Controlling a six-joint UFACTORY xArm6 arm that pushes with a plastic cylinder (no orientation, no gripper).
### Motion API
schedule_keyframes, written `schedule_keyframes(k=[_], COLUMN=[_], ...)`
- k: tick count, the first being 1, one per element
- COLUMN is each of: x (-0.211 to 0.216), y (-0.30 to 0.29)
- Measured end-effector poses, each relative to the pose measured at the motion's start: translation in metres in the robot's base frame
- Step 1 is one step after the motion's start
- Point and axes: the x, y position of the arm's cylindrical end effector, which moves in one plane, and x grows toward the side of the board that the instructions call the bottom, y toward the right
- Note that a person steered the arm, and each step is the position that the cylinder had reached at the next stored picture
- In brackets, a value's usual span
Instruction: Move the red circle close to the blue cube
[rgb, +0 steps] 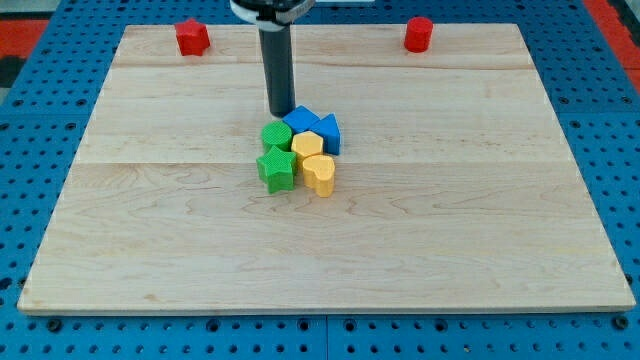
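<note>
The red circle (418, 33), a short red cylinder, stands near the view's top right of the wooden board (320, 220). The blue cube (300, 121) sits in a tight cluster at the board's middle, far down and left of the red circle. My tip (281, 111) rests just left of the blue cube's top edge, touching or nearly touching it, above the green circle (276, 136). The rod rises straight up out of the view's top.
The cluster also holds a blue triangular block (329, 132), a yellow block (307, 144), a yellow heart (320, 173) and a green star (277, 169). A second red block (192, 37), angular in shape, sits at the top left.
</note>
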Motion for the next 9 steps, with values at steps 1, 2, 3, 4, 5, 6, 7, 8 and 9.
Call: schedule_keyframes(k=[1, 2, 3, 4, 5, 6, 7, 8, 9], x=[-0.016, -0.027, -0.101, -0.148, -0.143, -0.120, -0.075, -0.061, -0.075], y=[0.064, 0.189, 0.228, 0.250, 0.198, 0.132, 0.109, 0.080, 0.068])
